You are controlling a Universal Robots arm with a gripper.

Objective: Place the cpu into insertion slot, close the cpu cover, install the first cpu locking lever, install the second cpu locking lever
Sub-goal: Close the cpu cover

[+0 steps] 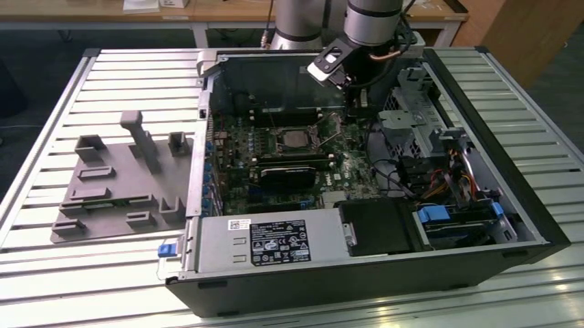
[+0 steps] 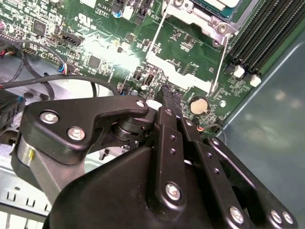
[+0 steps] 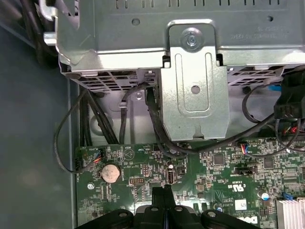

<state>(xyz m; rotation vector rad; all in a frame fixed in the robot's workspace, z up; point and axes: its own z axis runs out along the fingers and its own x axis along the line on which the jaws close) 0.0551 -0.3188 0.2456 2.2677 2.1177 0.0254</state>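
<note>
While cpu (image 1: 294,139) sits flat on board (image 1: 356,179), gripper (image 3: 164,192) hangs at its 2 o'clock in exterior view, fingers (image 3: 158,199) pinched together.

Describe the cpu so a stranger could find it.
Look into the open case, at the green motherboard. Near its middle lies the cpu, a small flat square. Its dull silvery top sets it apart from the larger black card beside it.

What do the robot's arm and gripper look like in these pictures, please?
The arm is a silvery-grey cylinder with a dark band at its joint; a white-and-black box sits at its wrist and a copper-coloured cable loops beside it. The gripper is matte black, built of flat linked bars fastened with silver screws.
</note>
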